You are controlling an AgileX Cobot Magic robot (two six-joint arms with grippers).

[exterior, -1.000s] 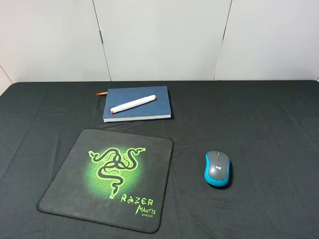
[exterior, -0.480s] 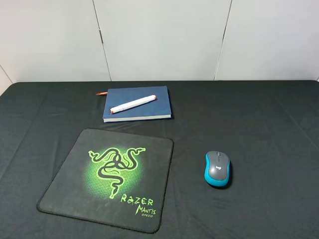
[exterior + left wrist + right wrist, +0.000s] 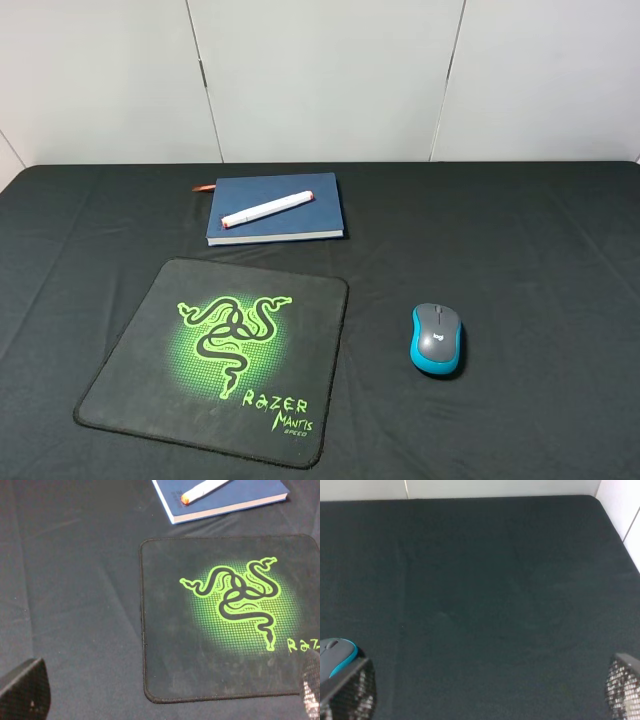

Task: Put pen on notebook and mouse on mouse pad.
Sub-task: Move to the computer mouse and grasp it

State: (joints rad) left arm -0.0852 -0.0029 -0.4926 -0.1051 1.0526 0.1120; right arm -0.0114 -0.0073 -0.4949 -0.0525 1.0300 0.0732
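The white pen (image 3: 266,209) lies diagonally across the dark blue notebook (image 3: 262,189) at the back of the table, the red-orange ribbon sticking out to the left. The black mouse pad (image 3: 150,340) with its green snake logo lies in front of the notebook. To its right, off the pad, the grey and blue mouse (image 3: 437,340) rests on the cloth. Neither gripper shows in the high view. My left gripper (image 3: 167,685) hovers open over the mouse pad (image 3: 165,595), with the notebook (image 3: 250,492) and pen (image 3: 202,489) beyond. My right gripper (image 3: 485,687) is open, the mouse (image 3: 335,655) beside one finger.
A black cloth (image 3: 520,240) covers the whole table. White wall panels (image 3: 320,80) stand right behind its back edge. The table's right edge and the wall (image 3: 620,510) show in the right wrist view.
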